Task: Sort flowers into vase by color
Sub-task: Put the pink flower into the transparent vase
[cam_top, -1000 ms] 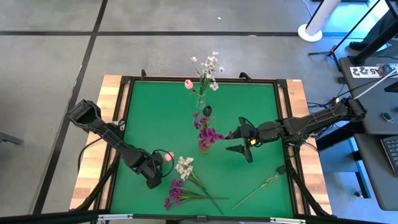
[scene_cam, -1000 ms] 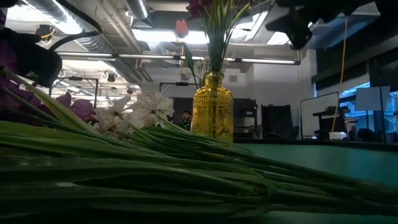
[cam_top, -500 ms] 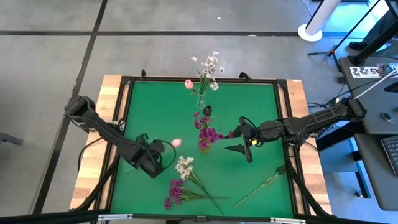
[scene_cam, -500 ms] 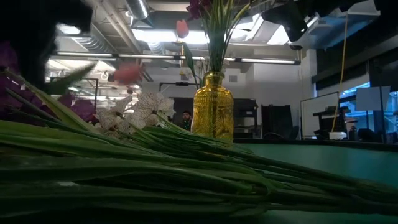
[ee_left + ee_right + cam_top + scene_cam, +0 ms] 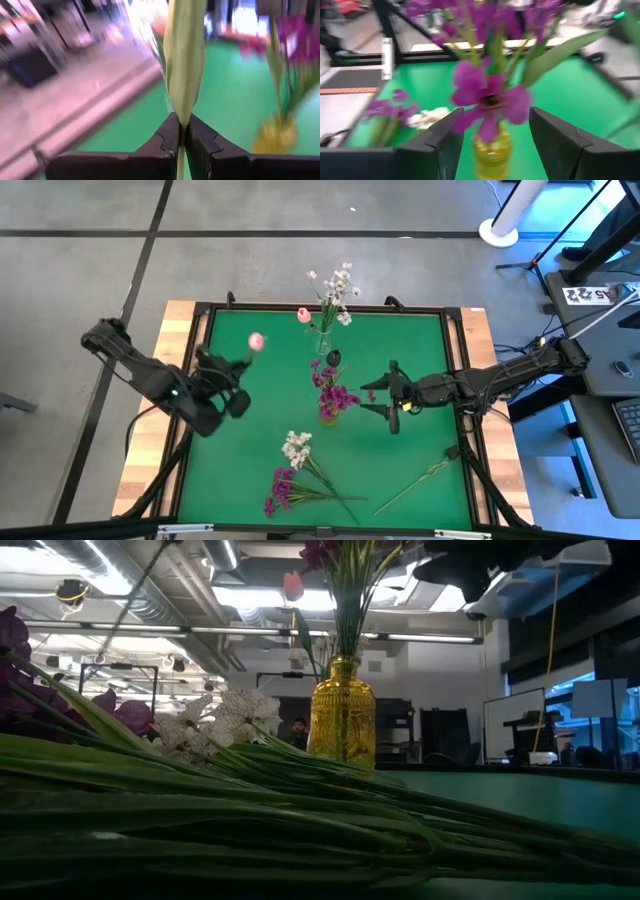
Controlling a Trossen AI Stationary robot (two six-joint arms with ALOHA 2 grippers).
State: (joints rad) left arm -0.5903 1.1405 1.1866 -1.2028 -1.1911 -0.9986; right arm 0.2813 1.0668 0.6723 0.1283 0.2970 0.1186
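My left gripper (image 5: 238, 370) hangs over the table's left half, shut on a pink tulip sprig whose bud (image 5: 256, 340) points toward the far edge. My right gripper (image 5: 378, 405) is open and level, just right of the yellow vase (image 5: 329, 413), which holds purple blossoms (image 5: 335, 392). In the right wrist view its fingers stand on either side of a purple blossom (image 5: 490, 100) without touching it. A clear vase (image 5: 322, 346) near the far edge holds white sprigs (image 5: 338, 285) and a pink tulip (image 5: 303, 314). A white sprig (image 5: 296, 446) and a purple sprig (image 5: 280, 485) lie near the near edge. My left gripper pinches the tulip's green stem (image 5: 180, 122) between its two shut fingers, just below a pale green leaf (image 5: 184, 60). The sprig is lifted clear of the table and stands out beyond the fingertips, bud end away from the gripper.
A green stem (image 5: 415, 485) with a dark bud lies near the table's near right corner. In the low view, stems (image 5: 300, 810) lie across the foreground in front of the yellow vase (image 5: 342, 720). The raised black frame (image 5: 330, 307) borders the green mat.
My left gripper has risen and swung from beside the lying white sprig toward the table's left and far side, carrying the tulip with it. The bud has gone from low over the mat near the white sprig to a spot left of the clear vase.
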